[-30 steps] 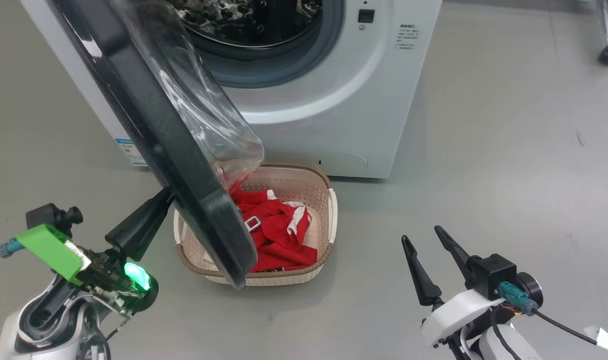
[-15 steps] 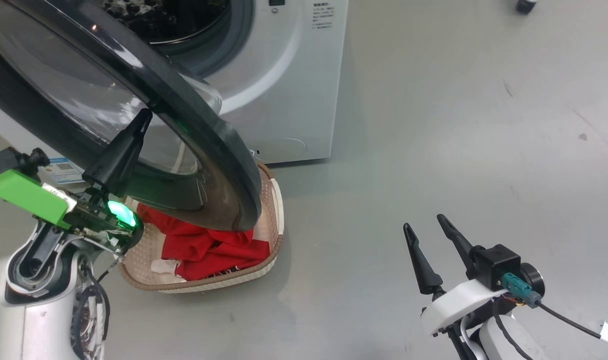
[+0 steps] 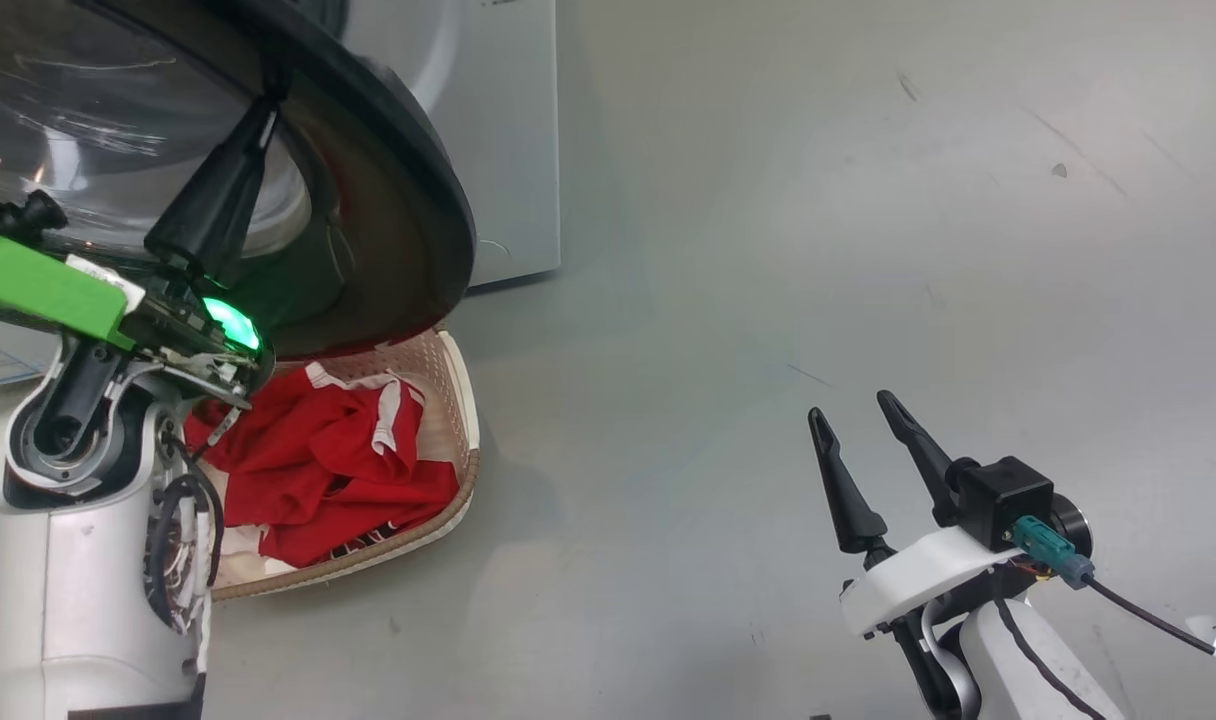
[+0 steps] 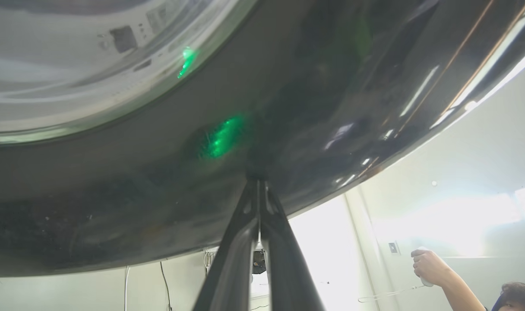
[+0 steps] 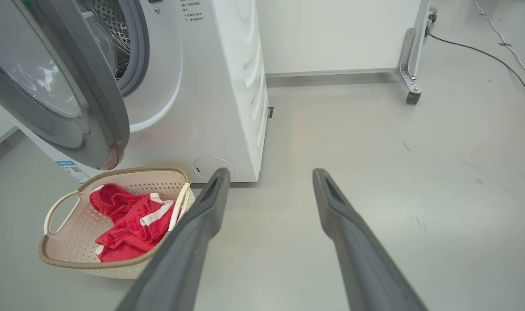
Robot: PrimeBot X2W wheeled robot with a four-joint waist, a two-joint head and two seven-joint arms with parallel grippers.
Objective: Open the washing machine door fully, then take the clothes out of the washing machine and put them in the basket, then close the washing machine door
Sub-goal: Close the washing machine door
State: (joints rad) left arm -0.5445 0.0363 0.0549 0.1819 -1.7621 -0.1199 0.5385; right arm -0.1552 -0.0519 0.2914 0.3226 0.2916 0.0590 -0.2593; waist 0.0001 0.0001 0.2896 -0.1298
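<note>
Grey floor (image 3: 768, 250) stretches wide; door (image 3: 408, 150) overhangs basket (image 3: 465, 470) rim.

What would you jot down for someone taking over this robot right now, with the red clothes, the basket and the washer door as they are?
Grippers: the left gripper is shut, its tips against the black rim of the door. The right gripper is open and empty, off to the side above the floor.
Things: the clothes lie in the basket, which sits on the floor in front of the washing machine.
Done: door opened, clothes in the basket.
Left: the door is only partly swung in; push it fully shut, probably with the left gripper.
</note>
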